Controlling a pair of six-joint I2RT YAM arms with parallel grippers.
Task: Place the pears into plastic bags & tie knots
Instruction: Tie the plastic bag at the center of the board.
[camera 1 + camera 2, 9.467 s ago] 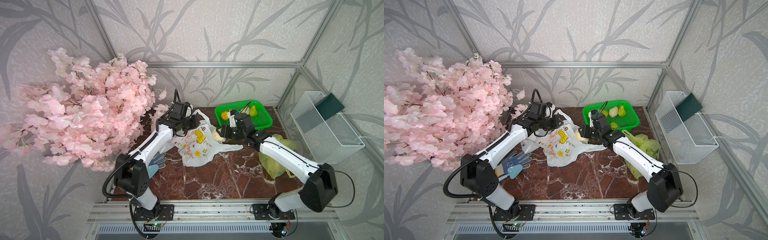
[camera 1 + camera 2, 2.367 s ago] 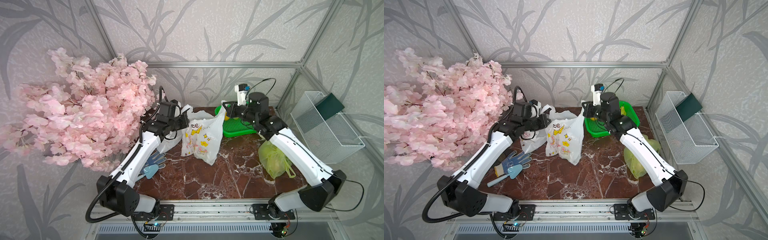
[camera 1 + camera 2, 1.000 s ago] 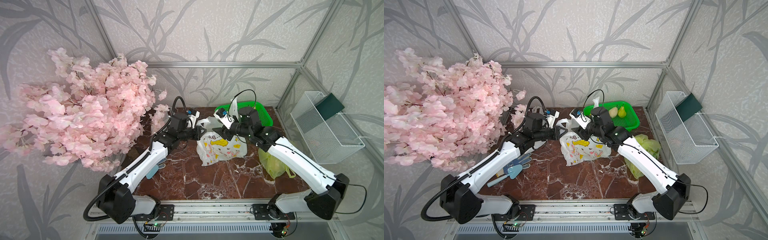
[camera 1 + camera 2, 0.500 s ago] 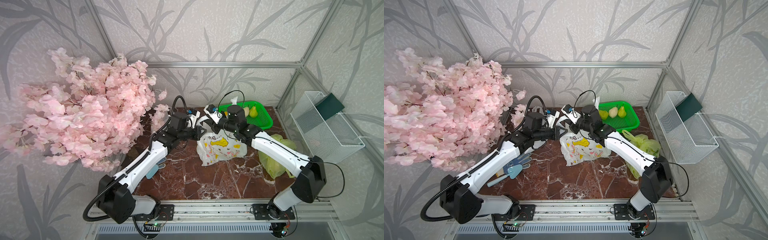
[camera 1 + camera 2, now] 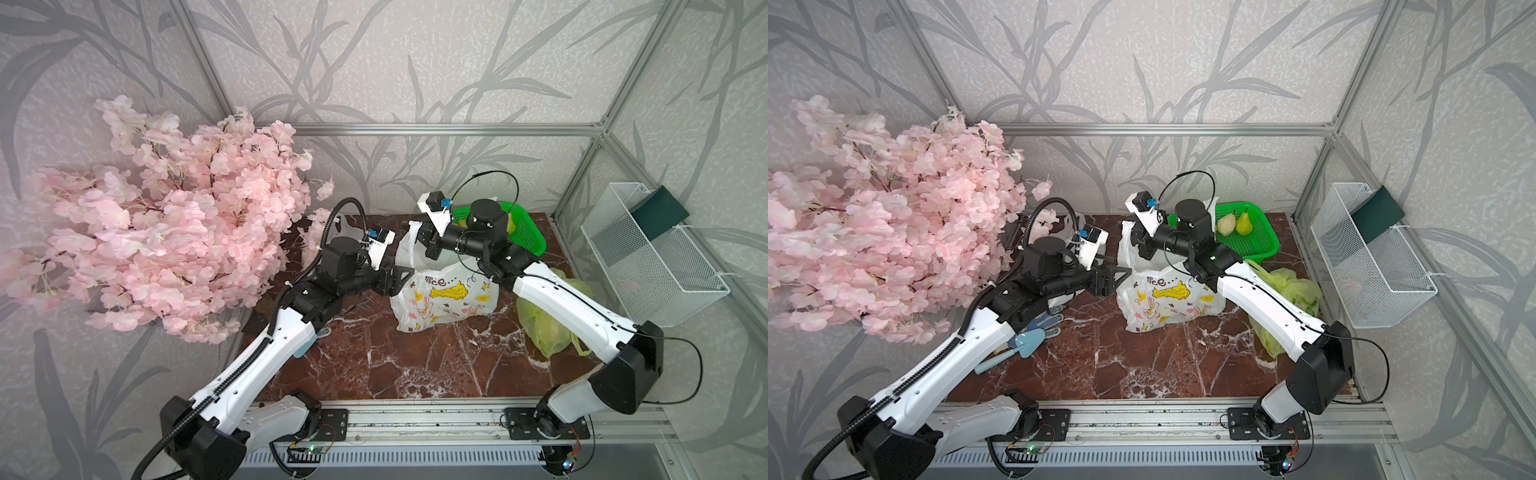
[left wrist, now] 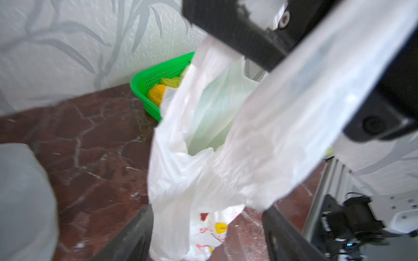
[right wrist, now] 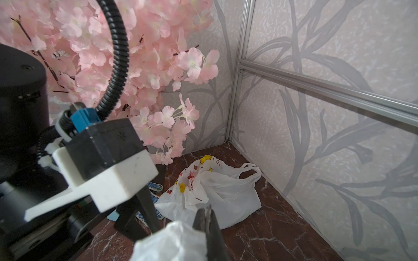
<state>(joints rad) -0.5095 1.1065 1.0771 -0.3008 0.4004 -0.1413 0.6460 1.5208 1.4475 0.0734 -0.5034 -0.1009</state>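
right hand pinched shut on the handle of the white bag, holding its mouth up mid-desk. left hand open, spread around the left edge, likely regrasping. pears wait in the far-right green basket.

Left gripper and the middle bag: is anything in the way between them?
Nothing visible. The left gripper stands open right at the middle bag, and in the left wrist view the plastic lies between its jaws. The right gripper pinches the bag's handle higher up, clear of that gap.
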